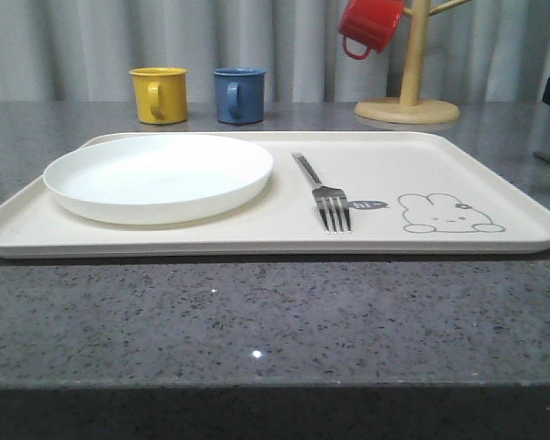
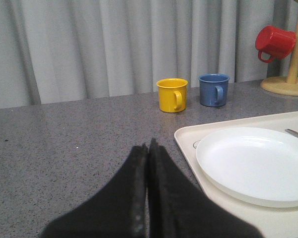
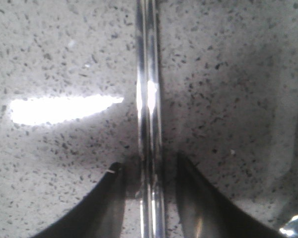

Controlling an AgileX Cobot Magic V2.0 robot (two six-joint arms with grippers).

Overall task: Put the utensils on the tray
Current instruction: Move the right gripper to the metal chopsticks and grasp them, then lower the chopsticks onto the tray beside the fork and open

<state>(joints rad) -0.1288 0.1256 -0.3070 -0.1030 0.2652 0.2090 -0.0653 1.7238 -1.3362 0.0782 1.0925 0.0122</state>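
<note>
The cream tray (image 1: 412, 165) lies across the grey counter with its rabbit drawing at the right. On its left half rests the round white plate (image 1: 158, 176), and the silver fork (image 1: 323, 194) lies in the middle, tines toward the front. In the right wrist view, the pair of slim metal chopsticks (image 3: 148, 74) lies side by side on the speckled counter. My right gripper (image 3: 148, 161) is open and straddles them, with a gap on each side. My left gripper (image 2: 149, 145) is shut on nothing, well above the counter left of the tray (image 2: 186, 136) and plate (image 2: 253, 163).
A yellow mug (image 1: 159, 94) and a blue mug (image 1: 239, 94) stand behind the tray. A red mug (image 1: 369, 25) hangs on a wooden mug tree (image 1: 409, 92) at the back right. Something shiny (image 3: 294, 225) lies on the counter near the right fingers.
</note>
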